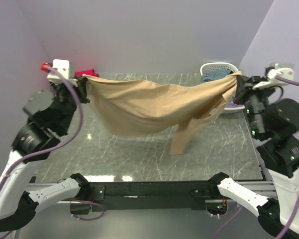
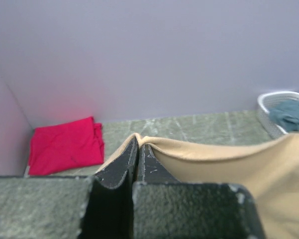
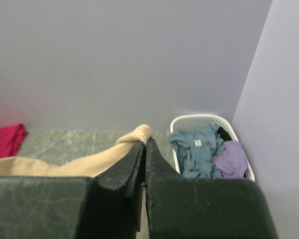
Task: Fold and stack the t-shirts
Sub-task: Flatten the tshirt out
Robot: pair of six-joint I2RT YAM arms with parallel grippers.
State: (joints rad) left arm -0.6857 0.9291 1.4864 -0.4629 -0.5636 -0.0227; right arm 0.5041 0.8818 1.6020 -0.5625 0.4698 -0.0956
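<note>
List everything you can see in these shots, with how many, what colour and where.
tan t-shirt: one, tan, stretched in the air over the table between the two grippers, one part hanging down to the tabletop
red t-shirt: one, bright red, folded flat at the far left corner of the table
basket: one, white lattice plastic, far right corner
teal garment: one, teal, crumpled in the basket
purple garment: one, pale purple, in the basket on the teal one's right
table: one, dark green marbled top
left gripper: one, black, shut on the tan t-shirt's left end
right gripper: one, black, shut on its right end
</note>
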